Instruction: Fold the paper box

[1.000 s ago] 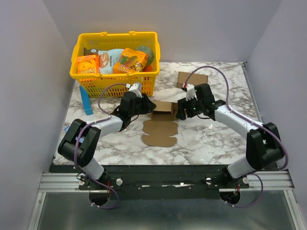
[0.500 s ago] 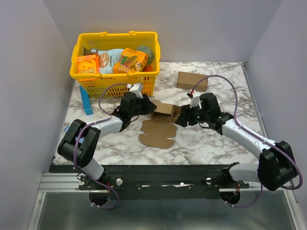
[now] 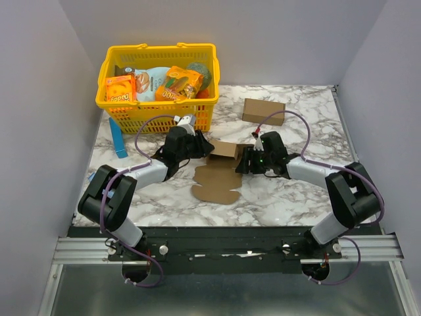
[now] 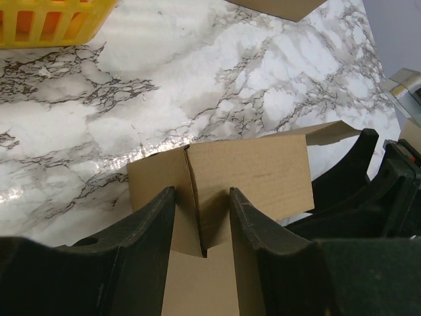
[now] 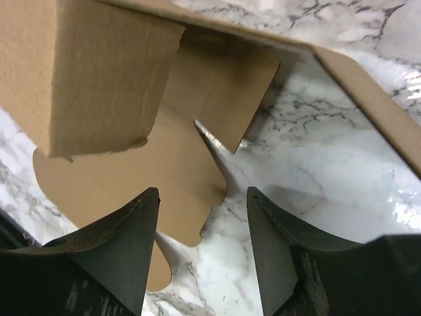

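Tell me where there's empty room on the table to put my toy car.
The marble table is bare on the right, between the brown carton and the right arm. More room at the front, beside the paper box. Crowded: the middle, where the left claw and right claw meet, and by the yellow basket.

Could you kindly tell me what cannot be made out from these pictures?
Top view: the ends of the raised wall of the paper box, covered by the left gripper and right gripper.
Left wrist view: whether the fingers pinch that wall or only straddle it; they cover the contact.
Right wrist view: the box's upper panel, cut off by the top edge.
Top view: items deep in the basket, behind its wall.
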